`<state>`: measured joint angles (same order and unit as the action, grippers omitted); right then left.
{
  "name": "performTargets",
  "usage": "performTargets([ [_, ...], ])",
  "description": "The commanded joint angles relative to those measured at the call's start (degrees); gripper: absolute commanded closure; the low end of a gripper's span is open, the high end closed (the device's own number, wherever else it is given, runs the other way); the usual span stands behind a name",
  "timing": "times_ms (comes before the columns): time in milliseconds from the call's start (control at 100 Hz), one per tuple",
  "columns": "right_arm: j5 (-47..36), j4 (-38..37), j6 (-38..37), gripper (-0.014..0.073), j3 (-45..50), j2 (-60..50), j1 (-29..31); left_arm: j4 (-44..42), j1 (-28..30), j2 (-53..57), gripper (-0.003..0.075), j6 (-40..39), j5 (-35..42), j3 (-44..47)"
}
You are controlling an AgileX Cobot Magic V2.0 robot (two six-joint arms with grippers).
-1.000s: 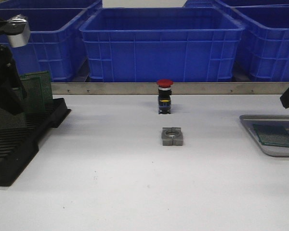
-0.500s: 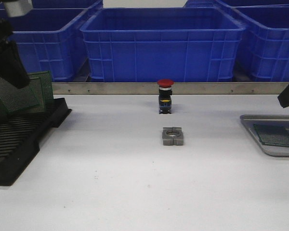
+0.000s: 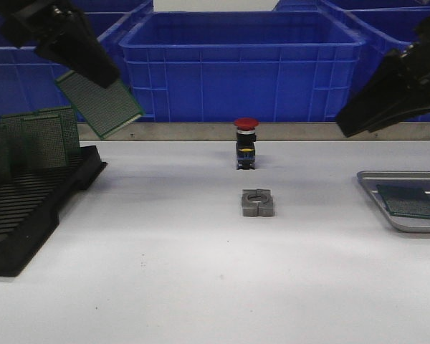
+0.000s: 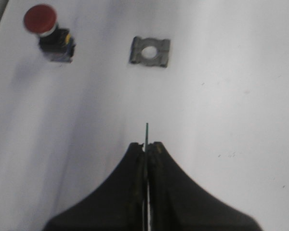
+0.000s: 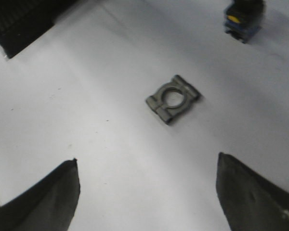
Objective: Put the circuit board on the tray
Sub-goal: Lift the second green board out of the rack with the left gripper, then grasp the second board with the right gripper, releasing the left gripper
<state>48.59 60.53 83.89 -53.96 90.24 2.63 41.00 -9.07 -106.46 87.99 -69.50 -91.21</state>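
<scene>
Your left gripper (image 3: 100, 75) is raised, jaws clamped on a circuit board (image 3: 100, 104); right gripper (image 5: 147, 192) raised, jaws wide apart.

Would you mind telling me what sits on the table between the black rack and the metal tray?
In the front view, the red push button and a small metal block sit between the rack and the tray; otherwise bare table.

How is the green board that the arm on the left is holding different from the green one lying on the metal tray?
The held green circuit board hangs tilted in the air, pinched by the left gripper; the other green circuit board lies flat and free on the silver-grey metal tray. The held one is at the left near the black slotted rack; the other is at the far right. Both are green, rectangular and thin.
</scene>
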Motion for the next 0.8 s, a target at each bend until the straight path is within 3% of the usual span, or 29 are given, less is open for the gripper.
performTargets([
  [0, 0.72, 1.98, 2.06, 0.0004, -1.75, -2.75, -3.83, 4.07, -3.75, 3.29, 0.0741, -2.43, -3.69, -1.79],
  [340, -7.47, 1.98, 4.25, 0.0004, -1.75, -2.75, -18.35, 4.21, -14.67, 3.19, 0.0741, -2.56, -3.69, -1.79],
  [670, -17.08, 3.02, 5.91, 0.0009, -1.75, -2.05, -26.38, 9.02, -16.77, 3.19, 0.0741, -2.56, -3.69, -1.79],
  [790, -18.37, 6.46, 5.91, 0.0141, -1.75, -1.36, -26.49, 9.01, -16.77, 3.19, 0.0741, -2.56, -3.69, -1.79],
])
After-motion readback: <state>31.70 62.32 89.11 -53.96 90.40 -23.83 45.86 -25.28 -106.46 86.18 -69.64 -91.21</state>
